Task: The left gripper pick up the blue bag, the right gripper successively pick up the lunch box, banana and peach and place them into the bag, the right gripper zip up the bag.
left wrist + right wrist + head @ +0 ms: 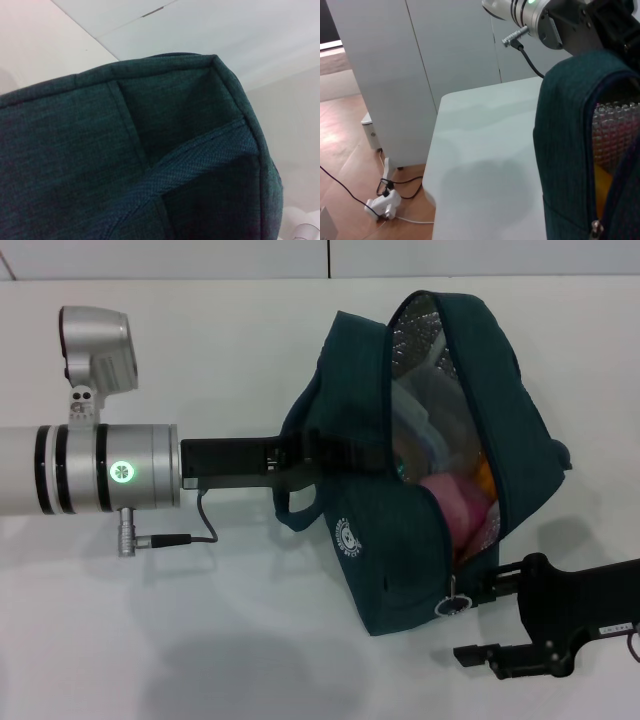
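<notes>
The blue bag [350, 530] stands on the white table [200, 640] with its zipper open, showing its silver lining [420, 325]. Inside it I see the clear lunch box [430, 410], the pink peach [455, 502] and a yellow bit of banana [485, 478]. My left gripper [300, 458] is shut on the bag's side strap and holds it steady; the bag's fabric [125, 165] fills the left wrist view. My right gripper [480, 620] is open at the lower end of the bag, its upper finger next to the zipper pull [452, 606]. The right wrist view shows the bag [570, 150] and the pull [594, 229].
The table's edge [432, 200] shows in the right wrist view, with white cabinets [420, 65] behind it and a power strip with cables [382, 205] on the floor. A cable [195, 530] hangs from my left arm.
</notes>
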You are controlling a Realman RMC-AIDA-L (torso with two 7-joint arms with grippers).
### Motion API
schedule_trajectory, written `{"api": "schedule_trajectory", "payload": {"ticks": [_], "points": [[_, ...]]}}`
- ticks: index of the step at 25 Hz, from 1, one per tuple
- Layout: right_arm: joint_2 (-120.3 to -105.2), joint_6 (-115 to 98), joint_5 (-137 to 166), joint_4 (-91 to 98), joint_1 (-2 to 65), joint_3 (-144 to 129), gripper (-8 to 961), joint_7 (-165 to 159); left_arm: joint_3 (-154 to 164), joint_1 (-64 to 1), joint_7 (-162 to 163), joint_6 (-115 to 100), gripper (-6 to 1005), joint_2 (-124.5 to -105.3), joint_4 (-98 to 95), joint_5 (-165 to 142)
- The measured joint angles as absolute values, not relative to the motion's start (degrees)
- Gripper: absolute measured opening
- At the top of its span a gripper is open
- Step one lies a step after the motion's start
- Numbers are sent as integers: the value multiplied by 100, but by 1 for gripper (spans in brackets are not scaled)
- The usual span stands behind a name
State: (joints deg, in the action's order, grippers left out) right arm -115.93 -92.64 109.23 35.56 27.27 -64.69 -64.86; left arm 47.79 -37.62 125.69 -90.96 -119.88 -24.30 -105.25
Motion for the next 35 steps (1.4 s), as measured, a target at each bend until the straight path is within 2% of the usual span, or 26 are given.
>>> {"api": "schedule_trajectory", "payload": {"ticks": [10,15,24,34,35], "points": [[-11610,-9144,10774,3399,2745,-6469,524,-6485,4794,-3762,12569,-9096,45,-11985,-2425,-10519],[-11616,-9116,10643,3365,2749,-6586,528,-6485,4797,-3762,12569,-9096,45,-11979,-2436,-10519],[-11611,-9062,10545,3345,2752,-6618,356,-6500,4799,-3767,12568,-9096,46,-11979,-2446,-10519],[-11610,-8833,10499,3343,2751,-6618,330,-6543,4794,-3771,12569,-9096,46,-11979,-2448,-10520],[-11610,-8821,10488,3344,2751,-6618,301,-6545,4792,-3771,12568,-9096,46,-11979,-2445,-10520]]}}
